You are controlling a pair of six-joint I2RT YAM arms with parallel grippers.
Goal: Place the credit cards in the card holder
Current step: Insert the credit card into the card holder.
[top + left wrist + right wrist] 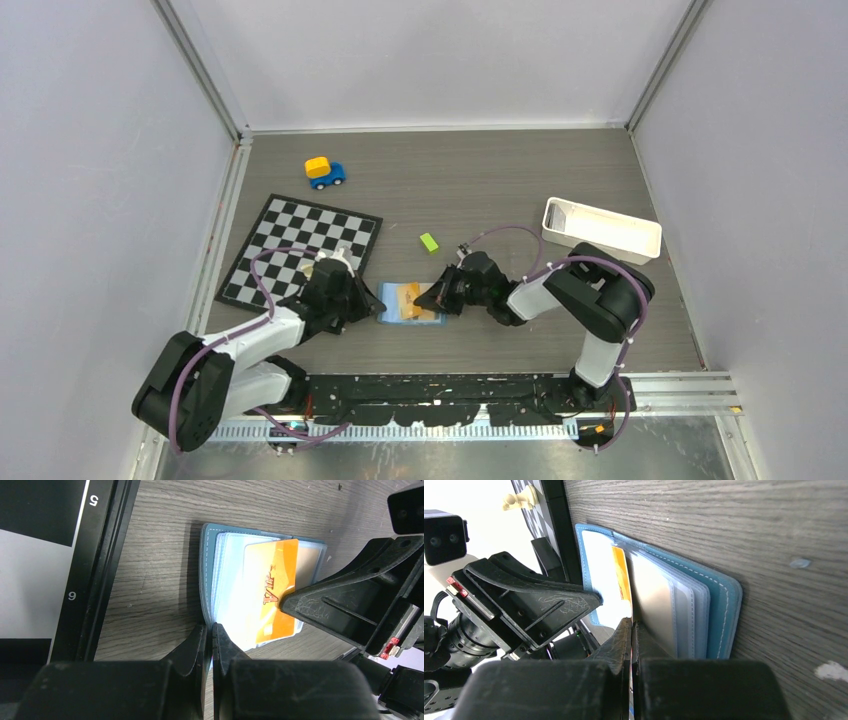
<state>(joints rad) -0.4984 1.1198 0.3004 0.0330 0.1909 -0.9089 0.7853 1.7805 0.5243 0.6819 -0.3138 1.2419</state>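
You have your right gripper (631,622) clamped shut on 1 gold card (270,580) lying across the open card holder (207,555) on the table (520,180), while your left gripper (210,630) sits closed at the holder's edge, its hold unclear.

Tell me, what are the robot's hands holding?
The right gripper pinches the orange card by its edge; the left gripper seems to pinch the wallet at its edge.
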